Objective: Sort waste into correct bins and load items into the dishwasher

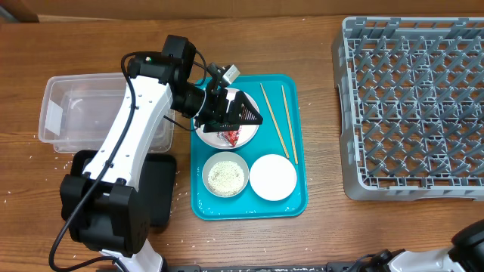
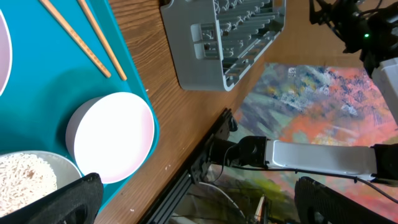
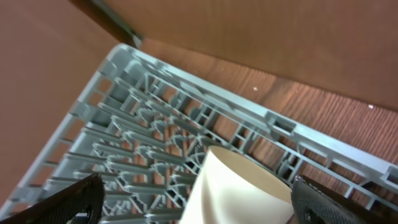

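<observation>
Bright, even light falls from above; shadows on the table (image 1: 325, 234) are soft and short. The overhead view is sharp; the right wrist view blurs the rack (image 3: 137, 143).

wooden table (image 1: 325, 242) with clear tub (image 1: 68, 87), black tray (image 1: 162, 189), teal tray (image 1: 249, 208) and grey dish rack (image 1: 412, 106) side by side

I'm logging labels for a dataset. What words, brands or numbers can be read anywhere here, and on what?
No text can be read in any view.
White sticker on the clear tub: too small to read.
Red wrapper: any print is too small and blurred to read.
</observation>
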You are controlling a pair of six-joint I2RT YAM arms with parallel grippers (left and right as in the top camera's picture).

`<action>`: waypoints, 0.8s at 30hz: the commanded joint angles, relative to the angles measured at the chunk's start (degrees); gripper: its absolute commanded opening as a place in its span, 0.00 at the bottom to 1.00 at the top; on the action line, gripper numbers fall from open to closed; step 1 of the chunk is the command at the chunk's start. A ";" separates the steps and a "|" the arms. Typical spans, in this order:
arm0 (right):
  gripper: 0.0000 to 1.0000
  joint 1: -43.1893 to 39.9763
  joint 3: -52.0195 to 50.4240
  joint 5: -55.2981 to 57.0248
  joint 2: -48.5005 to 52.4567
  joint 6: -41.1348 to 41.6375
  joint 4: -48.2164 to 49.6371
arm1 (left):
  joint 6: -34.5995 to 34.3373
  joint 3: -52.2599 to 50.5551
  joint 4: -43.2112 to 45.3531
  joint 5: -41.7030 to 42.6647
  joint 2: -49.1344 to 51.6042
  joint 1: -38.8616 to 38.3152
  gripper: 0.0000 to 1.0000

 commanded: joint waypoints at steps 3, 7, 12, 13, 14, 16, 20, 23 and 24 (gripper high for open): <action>0.98 -0.15 1.14 0.57 2.99 -2.32 -3.61 | -1.20 0.63 -0.20 -0.37 -1.07 -0.09 1.00; 0.90 0.28 1.14 -6.40 2.82 -2.40 -11.34 | -1.18 0.61 -0.04 -0.37 -1.07 -0.09 1.00; 0.78 2.54 1.14 -8.59 2.54 -2.34 -21.05 | -1.16 0.63 0.26 -0.39 -1.07 -0.09 1.00; 0.75 2.99 1.14 -9.11 2.34 -2.12 -22.80 | -1.14 0.63 0.28 -0.39 -1.07 -0.09 1.00; 0.74 3.32 1.14 -9.94 2.12 -2.16 -23.74 | -1.14 0.63 0.31 -0.39 -1.07 -0.09 1.00; 0.72 4.15 1.14 -11.98 1.38 -2.16 -25.66 | -1.11 0.63 0.31 -0.39 -1.07 -0.09 1.00; 0.73 5.14 1.20 -12.33 -2.95 -2.25 -22.05 | -1.11 0.63 0.17 -0.59 -1.07 -0.09 1.00; 0.79 4.55 1.20 -11.37 -5.86 -2.38 -12.81 | -1.14 0.63 0.24 -0.61 -1.07 -0.09 1.00; 0.78 4.07 1.20 -11.56 -6.19 -2.38 -9.33 | -1.14 0.61 0.28 -0.66 -1.07 -0.09 1.00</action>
